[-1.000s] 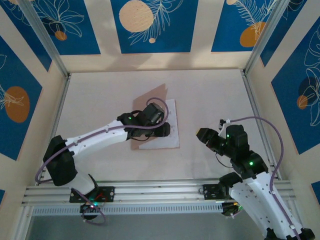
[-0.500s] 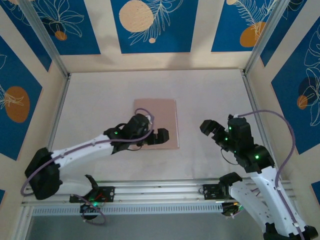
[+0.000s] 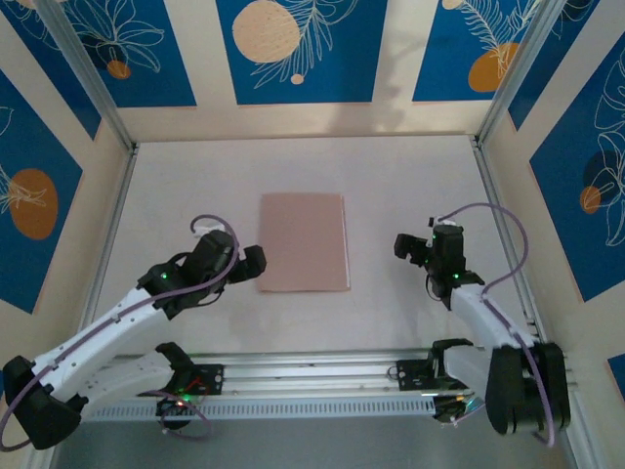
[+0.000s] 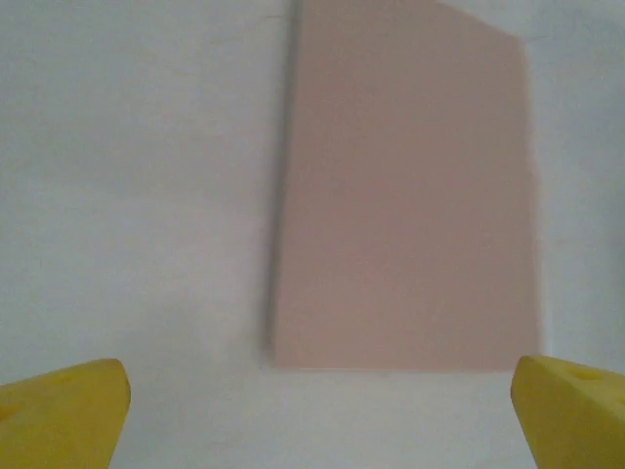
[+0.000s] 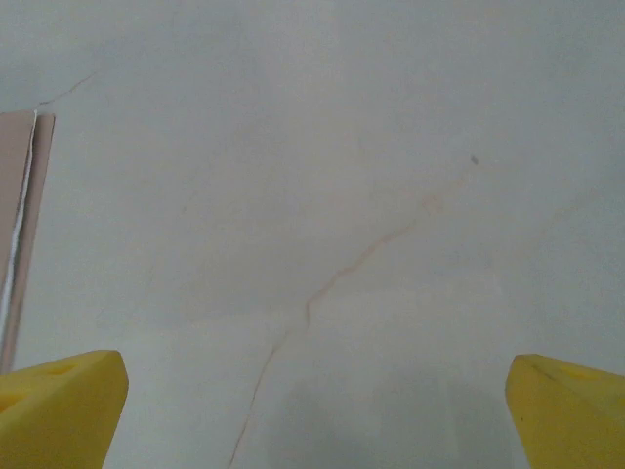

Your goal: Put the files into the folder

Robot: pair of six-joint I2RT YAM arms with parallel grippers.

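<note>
The folder point(image 3: 304, 242) is laid flat and closed on the table point(image 3: 195, 176), its long edges running away from the arm bases and all edges but the partly covered left one seen uncovered from above. The left gripper point(image 3: 252, 262) is held just beside the folder's left edge, near the corner closest to the bases; its jaws are spread wide and nothing is grasped between them. In the left wrist view, the folder point(image 4: 405, 195) is seen ahead of the left gripper point(image 4: 317, 415), its near edge lying across the gap between the yellow fingertips point(image 4: 59, 410), and bare table is left along its left side. The right gripper point(image 3: 410, 246) is held to the right of the folder, apart from it with a strip of bare table between; its jaws are likewise released and empty. In the right wrist view, the folder point(image 5: 12, 156) is caught at the left margin, and a thin white edge of the files point(image 5: 17, 234) is shown along its side between the covers. Beyond the folder's far edge, open table is left up to the back wall.
</note>
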